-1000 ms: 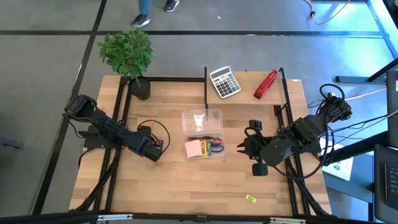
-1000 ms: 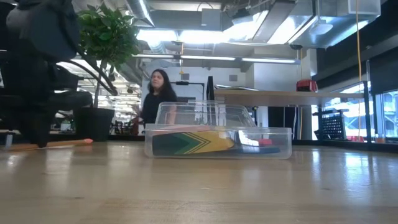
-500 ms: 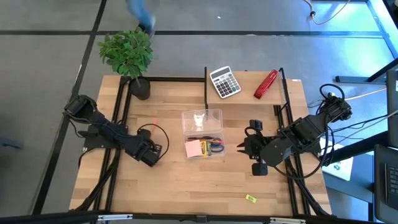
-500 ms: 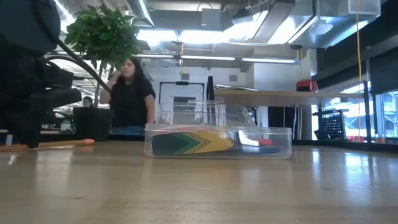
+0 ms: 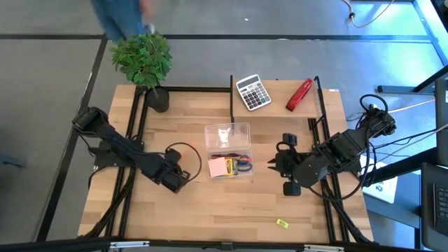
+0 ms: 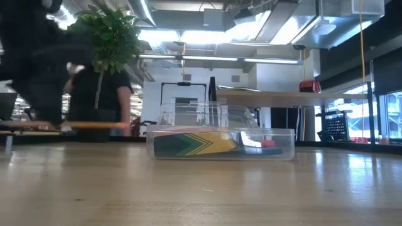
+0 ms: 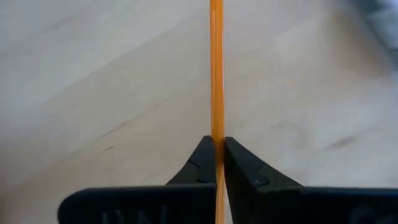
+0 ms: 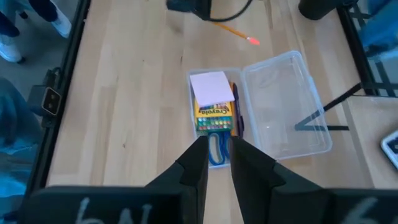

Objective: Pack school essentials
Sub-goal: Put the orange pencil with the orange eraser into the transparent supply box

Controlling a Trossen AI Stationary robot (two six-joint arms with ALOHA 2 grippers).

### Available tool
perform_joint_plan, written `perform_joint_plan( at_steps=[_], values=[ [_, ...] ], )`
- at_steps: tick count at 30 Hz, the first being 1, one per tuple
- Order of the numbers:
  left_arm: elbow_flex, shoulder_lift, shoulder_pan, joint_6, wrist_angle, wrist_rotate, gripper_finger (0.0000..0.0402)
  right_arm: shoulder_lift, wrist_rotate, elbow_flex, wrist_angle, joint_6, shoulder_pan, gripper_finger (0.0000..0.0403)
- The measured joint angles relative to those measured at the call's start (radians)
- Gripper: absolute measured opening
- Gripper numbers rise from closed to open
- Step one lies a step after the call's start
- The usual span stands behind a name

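My left gripper (image 5: 179,175) is over the table's left half, left of the clear plastic box (image 5: 229,166), and is shut on a thin orange pencil (image 8: 235,32) with a pink end (image 8: 254,42). The box holds the pink note pad (image 8: 212,86), the green-yellow crayon box (image 8: 215,112) and the blue-handled scissors (image 8: 217,149). Its lid (image 8: 283,102) lies open on the far side. My right gripper (image 5: 274,166) hangs high to the right of the box, slightly open, with nothing between its fingers. A tiny yellow piece (image 5: 282,223) lies near the front edge. My left gripper pinches the pencil's shaft (image 7: 216,127) between its two fingertips. The fingers slant down from above and lie across the pencil. In the low view the pencil (image 6: 94,124) hangs about level, lifted clear of the table.
A grey calculator (image 5: 253,92) and a red stapler (image 5: 299,94) sit on the raised shelf at the back right. A potted plant (image 5: 143,59) stands at the back left corner. Bare wood lies in front of the box. A person moves past behind the table.
My left gripper has risen and gone toward the box and the near edge, rolling at the wrist and staying shut. The pencil, which lay on the table, is now lifted clear and hangs about level. The person behind the table has walked leftward.
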Motion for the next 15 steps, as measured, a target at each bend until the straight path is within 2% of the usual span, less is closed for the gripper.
perform_joint_plan(
  at_steps=[11, 15],
  values=[
    [0.191, 0.000, 0.000, 0.257, -0.035, -0.069, 0.0000, -0.001, 0.028, 0.000, -0.011, -0.004, 0.000, 0.0069],
    [0.252, 0.000, 0.005, 0.434, -0.034, -0.079, 0.0000, -0.001, 0.028, 0.000, -0.011, -0.004, 0.000, 0.0069]
  ],
)
